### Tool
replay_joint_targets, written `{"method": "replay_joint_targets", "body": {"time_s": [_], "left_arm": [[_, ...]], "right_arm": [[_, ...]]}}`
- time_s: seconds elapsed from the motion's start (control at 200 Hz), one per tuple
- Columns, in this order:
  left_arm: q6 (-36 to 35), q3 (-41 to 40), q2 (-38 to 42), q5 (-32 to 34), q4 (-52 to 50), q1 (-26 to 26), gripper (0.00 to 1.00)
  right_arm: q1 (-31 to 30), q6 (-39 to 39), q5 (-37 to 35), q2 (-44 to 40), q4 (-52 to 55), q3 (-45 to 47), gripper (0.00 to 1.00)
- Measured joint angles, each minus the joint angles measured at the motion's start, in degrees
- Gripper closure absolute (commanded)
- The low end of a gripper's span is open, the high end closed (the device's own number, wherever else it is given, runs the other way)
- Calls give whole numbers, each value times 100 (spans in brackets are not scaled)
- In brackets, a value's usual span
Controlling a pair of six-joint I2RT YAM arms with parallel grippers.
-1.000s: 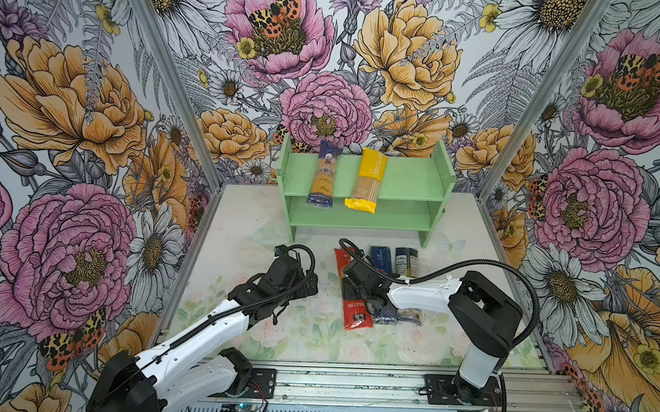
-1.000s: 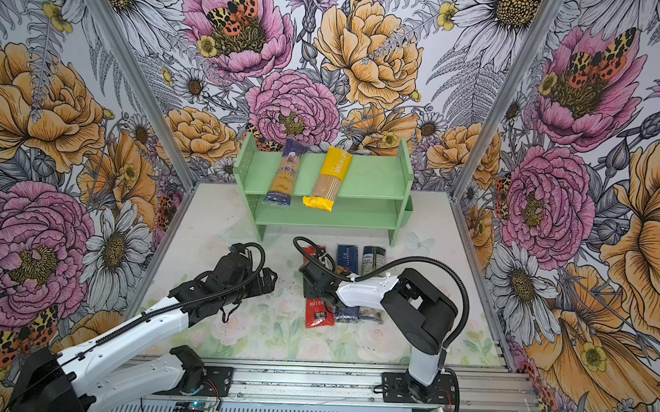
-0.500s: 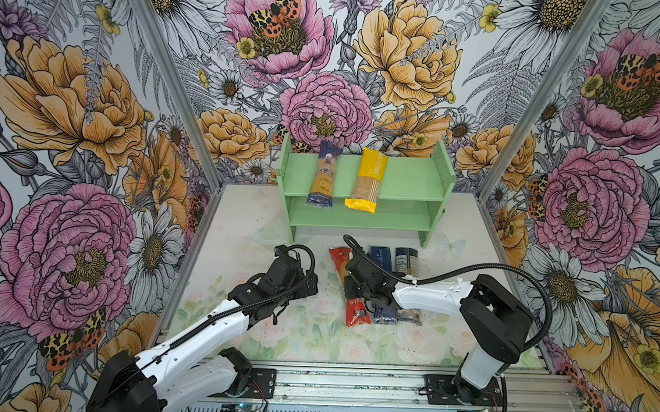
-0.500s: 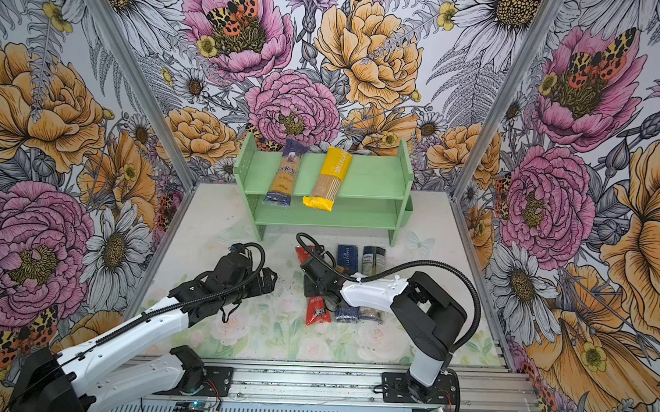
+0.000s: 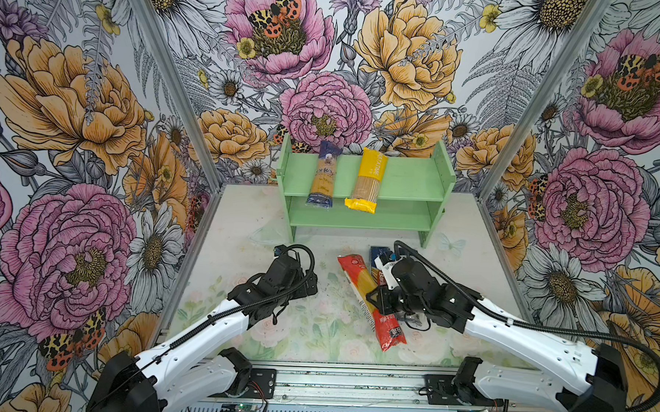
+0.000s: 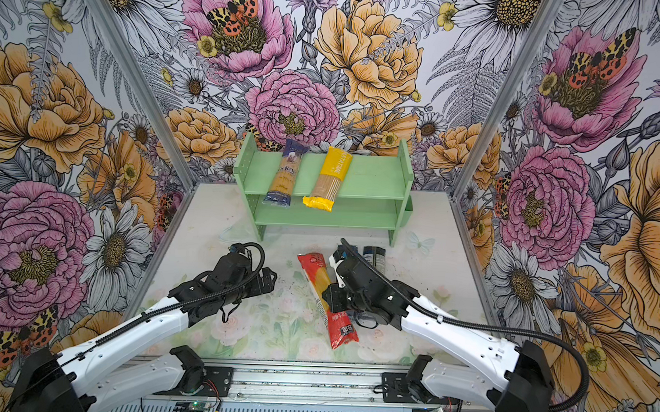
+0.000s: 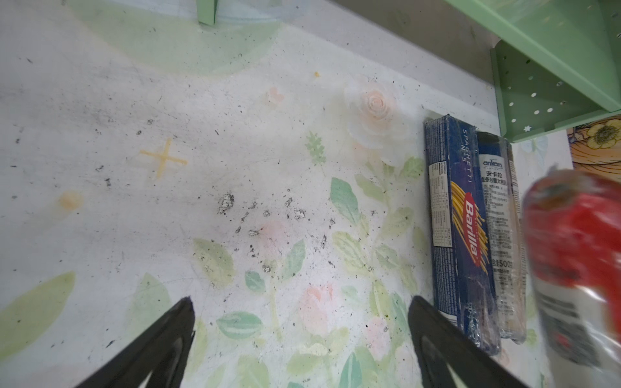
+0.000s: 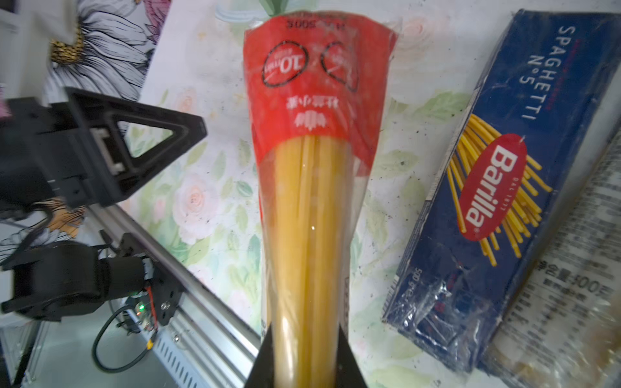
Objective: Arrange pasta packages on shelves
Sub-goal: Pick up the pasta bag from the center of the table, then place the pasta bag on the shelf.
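1. My left fingers (image 7: 161, 339) are spread wide above bare desk (image 7: 134, 134) and hold nothing. I'd guess they are parked there to leave the other arm room.
2. On the pale green shelves (image 5: 410, 176), the top tier carries the blue-ended packet (image 5: 323, 174) and the yellow packet (image 5: 368, 178). Both lie front to back, with their near ends overhanging the edge.
3. My right fingers (image 8: 347, 366) are clamped on the red packet (image 5: 357, 281) around mid-length. It looks raised off the desk, and I'd guess the central grip is for balance.
4. The Barilla packet (image 7: 460, 228) and the clear white-label packet (image 7: 500, 218) lie side by side, touching, on the desk in front of the shelves, not yet shelved.
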State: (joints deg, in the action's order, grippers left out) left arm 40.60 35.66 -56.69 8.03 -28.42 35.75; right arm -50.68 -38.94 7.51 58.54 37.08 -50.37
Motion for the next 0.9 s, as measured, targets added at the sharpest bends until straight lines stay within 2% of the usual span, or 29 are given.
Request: {"method": "replay_joint_targets", "body": {"time_s": [0.18,0.34,0.591,0.901], "left_arm": [[0,0,-2,-4,0,0,1],[0,0,-9,-4,-2,0,1],[-2,35,-11,-4,-7,0,1],[-2,120,-11,-4,-2,-4,1]], "right_arm": [[0,103,247,-968,820,-640,100],[0,404,149,-944,1327,-1626,100],[181,1147,-966,-11,2111,-3860,100],[1606,1915,-2245,1878,2354,-6419,100]]}}
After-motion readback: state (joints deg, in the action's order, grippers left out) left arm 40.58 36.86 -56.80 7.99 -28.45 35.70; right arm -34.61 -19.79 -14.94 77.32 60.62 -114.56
